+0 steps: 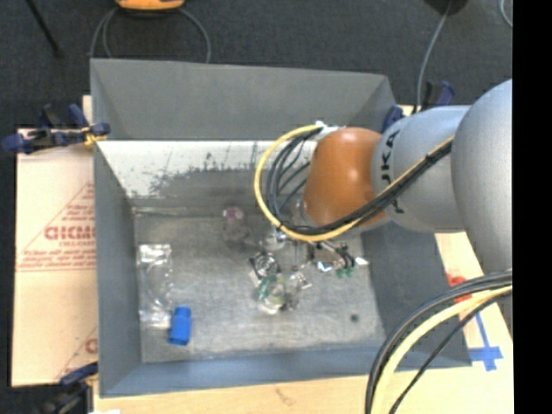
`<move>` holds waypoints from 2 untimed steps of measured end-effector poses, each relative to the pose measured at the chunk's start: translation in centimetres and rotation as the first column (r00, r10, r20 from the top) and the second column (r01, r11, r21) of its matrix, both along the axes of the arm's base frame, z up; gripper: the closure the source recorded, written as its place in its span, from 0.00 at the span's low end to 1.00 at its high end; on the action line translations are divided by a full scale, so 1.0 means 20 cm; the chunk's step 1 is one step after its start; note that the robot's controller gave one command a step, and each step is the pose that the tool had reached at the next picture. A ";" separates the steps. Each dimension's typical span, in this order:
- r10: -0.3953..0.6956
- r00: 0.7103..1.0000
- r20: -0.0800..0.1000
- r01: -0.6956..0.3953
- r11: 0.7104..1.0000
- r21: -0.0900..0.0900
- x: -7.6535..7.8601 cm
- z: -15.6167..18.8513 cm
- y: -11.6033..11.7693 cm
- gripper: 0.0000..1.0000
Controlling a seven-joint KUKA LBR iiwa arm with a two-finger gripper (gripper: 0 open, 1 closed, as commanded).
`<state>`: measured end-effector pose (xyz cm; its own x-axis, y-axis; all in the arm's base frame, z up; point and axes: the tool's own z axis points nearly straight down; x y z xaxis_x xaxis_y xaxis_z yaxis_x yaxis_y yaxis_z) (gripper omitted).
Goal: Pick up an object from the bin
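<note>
Grey bin (226, 333): blue block (179, 325), clear plastic (155, 270)

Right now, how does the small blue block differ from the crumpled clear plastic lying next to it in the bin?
Colour: the small blue plastic block is solid and opaque, while the crumpled clear plastic wrapper is see-through and glinting.
Shape: the block is compact and blocky; the wrapper is loose and wrinkled.
Spread: the wrapper covers far more floor than the block.
Both lie loose on the floor of the grey metal bin, at the view's left.

Your arm (448, 166) in from the right, wrist bent down
Orange cover (341, 184) on your wrist, cables (266, 179) looped round it, gripper (280, 279) low beneath, pointing down
</note>
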<state>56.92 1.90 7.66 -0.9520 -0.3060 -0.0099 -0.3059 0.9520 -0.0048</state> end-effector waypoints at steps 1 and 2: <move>0.161 0.987 0.003 -0.161 0.987 -0.006 0.04 -0.01 0.11 0.00; 0.165 0.986 0.008 -0.165 0.986 -0.002 0.04 0.00 0.12 1.00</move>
<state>57.77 4.27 7.72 -0.8884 -0.4588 -0.0169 -0.4587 0.8886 -0.0092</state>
